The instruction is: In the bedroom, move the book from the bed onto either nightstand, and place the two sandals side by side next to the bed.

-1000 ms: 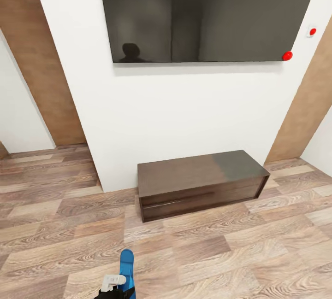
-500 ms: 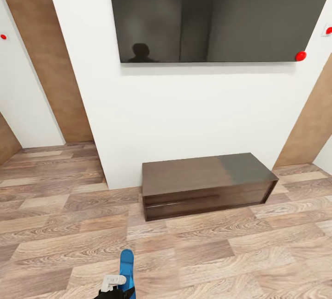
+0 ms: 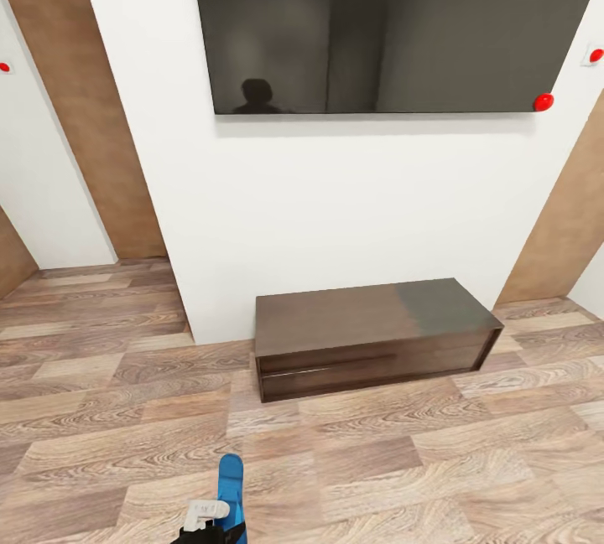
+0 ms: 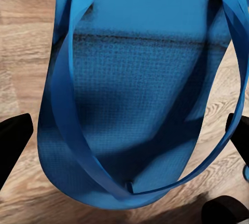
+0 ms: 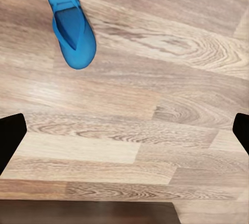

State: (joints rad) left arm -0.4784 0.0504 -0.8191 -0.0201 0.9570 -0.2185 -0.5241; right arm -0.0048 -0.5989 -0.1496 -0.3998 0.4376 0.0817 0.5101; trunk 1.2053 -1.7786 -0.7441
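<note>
Left gripper [image 3: 210,529] sits at the bottom edge of the head view, clamped on a blue sandal [image 3: 231,487] that sticks forward and up out of it over the wood-plank floor [image 3: 436,477]. Left wrist view backs this up: that held sandal [image 4: 140,94] is right against the camera, strap arching over the textured footbed, with the dark fingertips [image 4: 13,138] at either side of it. Exact finger gap can't be read, the sandal covers the space between them; they stand wide apart, one at each side of the sandal.

Right gripper [image 5: 124,138]: fingers spread wide, tips at opposite edges of the right wrist view, nothing between them but bare floor, touching nothing. Second sandal [image 5: 69,19] lies flat on the planks, well apart from those fingertips. A strip of dark surface runs along one edge of that view, can't tell what it is.

Ahead in the head view: long dark glossy bench unit [image 3: 373,347] on the floor against a white wall [image 3: 335,209], big dark wall-mounted screen [image 3: 386,24] above it. Small red round item [image 3: 544,101] at the screen's lower right corner, two more red dots on the walls at far left and far right. Brown wood panels [image 3: 84,108] flank the white wall section on both sides
</note>
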